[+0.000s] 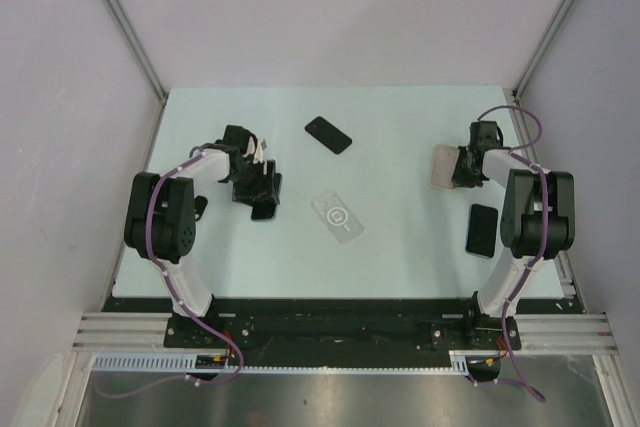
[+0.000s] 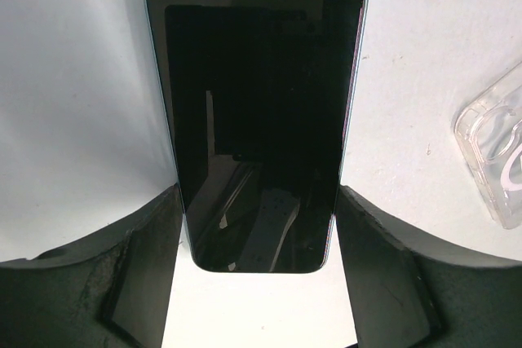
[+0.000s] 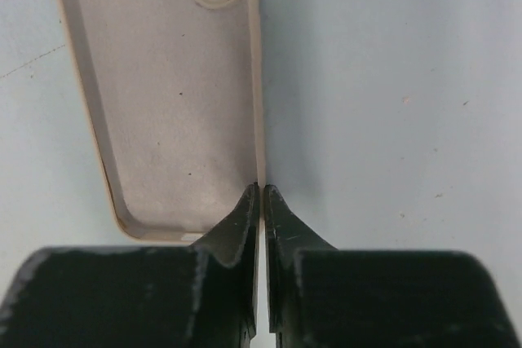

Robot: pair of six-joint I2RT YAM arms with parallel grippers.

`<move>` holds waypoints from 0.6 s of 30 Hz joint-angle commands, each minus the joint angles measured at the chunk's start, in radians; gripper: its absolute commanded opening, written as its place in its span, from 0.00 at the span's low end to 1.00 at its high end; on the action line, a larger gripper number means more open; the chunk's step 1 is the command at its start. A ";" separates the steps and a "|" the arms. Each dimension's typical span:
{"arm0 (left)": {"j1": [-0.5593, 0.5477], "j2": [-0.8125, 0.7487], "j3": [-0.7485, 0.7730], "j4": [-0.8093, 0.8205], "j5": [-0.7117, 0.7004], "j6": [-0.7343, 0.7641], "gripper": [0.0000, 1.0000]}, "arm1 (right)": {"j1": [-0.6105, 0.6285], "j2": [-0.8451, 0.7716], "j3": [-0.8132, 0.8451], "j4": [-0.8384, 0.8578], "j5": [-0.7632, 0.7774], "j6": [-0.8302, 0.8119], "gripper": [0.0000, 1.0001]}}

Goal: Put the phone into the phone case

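A dark-screened phone (image 2: 257,103) with a pale teal rim lies screen up on the table; in the top view only its near end (image 1: 263,212) shows under my left gripper (image 1: 258,192). The left gripper (image 2: 257,193) straddles the phone's near end, with a finger against each long side. At the right, a beige phone case (image 1: 441,165) lies with its hollow side up (image 3: 171,103). My right gripper (image 1: 462,167) has its jaws pinched together on that case's right side wall, close to the near corner (image 3: 262,187).
A clear phone case (image 1: 337,217) lies mid-table, and its corner shows at the right of the left wrist view (image 2: 497,144). A second black phone (image 1: 328,134) lies further back. Another black phone (image 1: 482,230) lies beside the right arm.
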 commanded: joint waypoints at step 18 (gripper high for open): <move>-0.080 -0.015 -0.040 0.003 0.072 -0.046 0.64 | 0.342 -0.472 -0.309 -0.267 0.098 0.168 0.05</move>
